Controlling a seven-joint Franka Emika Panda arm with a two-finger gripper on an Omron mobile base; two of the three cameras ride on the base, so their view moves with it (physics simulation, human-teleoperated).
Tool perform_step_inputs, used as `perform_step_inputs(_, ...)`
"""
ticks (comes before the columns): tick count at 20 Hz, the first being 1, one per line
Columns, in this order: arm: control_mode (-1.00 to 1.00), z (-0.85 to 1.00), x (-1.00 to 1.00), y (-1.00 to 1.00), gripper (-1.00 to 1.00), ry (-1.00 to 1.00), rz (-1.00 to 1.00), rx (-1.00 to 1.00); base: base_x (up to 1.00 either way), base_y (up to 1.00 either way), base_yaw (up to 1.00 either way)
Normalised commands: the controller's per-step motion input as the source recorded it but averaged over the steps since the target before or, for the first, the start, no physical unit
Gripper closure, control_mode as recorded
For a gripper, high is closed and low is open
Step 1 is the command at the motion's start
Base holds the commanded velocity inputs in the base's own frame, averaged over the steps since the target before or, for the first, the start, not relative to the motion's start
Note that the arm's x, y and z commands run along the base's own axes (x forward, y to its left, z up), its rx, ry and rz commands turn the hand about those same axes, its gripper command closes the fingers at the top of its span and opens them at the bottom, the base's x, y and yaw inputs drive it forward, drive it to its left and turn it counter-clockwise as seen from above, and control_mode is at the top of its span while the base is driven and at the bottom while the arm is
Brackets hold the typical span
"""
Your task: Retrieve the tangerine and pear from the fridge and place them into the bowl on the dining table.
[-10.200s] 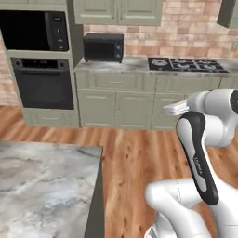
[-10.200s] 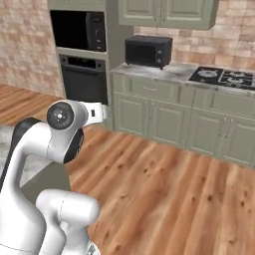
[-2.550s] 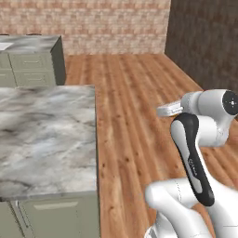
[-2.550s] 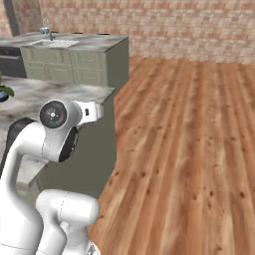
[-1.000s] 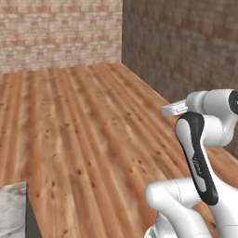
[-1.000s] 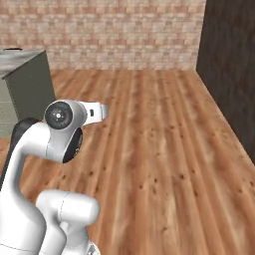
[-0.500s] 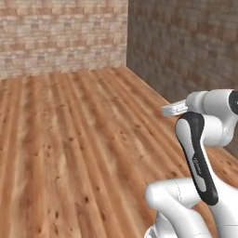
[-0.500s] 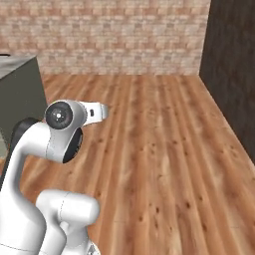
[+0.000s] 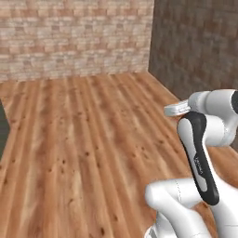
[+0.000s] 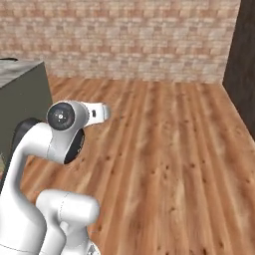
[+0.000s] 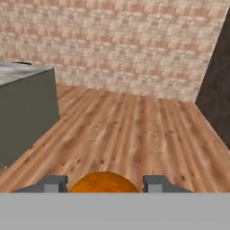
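Observation:
In the hand view the tangerine, a bright orange ball, sits low between the two dark fingertips. My gripper is shut on it. The dining table stands to the left as a sage green block with a marble top, and its corner also shows at the left of the right base view. My white arm is folded close over the base. The pear, the fridge and the bowl are out of view.
Wide plank floor stretches ahead to a pale brick wall. A dark brick wall closes the right side. The table's dark end edges the left of the left base view.
The whole picture has swung: the base is turning, so the table comes in at the left and the dark wall slides off to the right. The arm and its grip have not changed.

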Motion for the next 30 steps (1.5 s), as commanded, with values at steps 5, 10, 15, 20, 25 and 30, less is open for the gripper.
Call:
perform_step_inputs(5,1.00,0.00,0.00,0.00,1.00,0.00,0.00,0.00,1.00,0.00,0.62)
perform_step_inputs(10,1.00,0.00,0.00,0.00,1.00,0.00,0.00,0.00,1.00,-0.01,0.67)
perform_step_inputs(15,1.00,0.00,0.00,0.00,1.00,0.00,0.00,0.00,1.00,-0.40,0.50)
perform_step_inputs(20,1.00,0.00,0.00,0.00,1.00,0.00,0.00,0.00,1.00,-0.96,0.28)
perform_step_inputs(25,1.00,0.00,0.00,0.00,1.00,0.00,0.00,0.00,1.00,-1.00,0.25)
perform_step_inputs(30,1.00,0.00,0.00,0.00,1.00,0.00,0.00,0.00,1.00,-1.00,0.21)
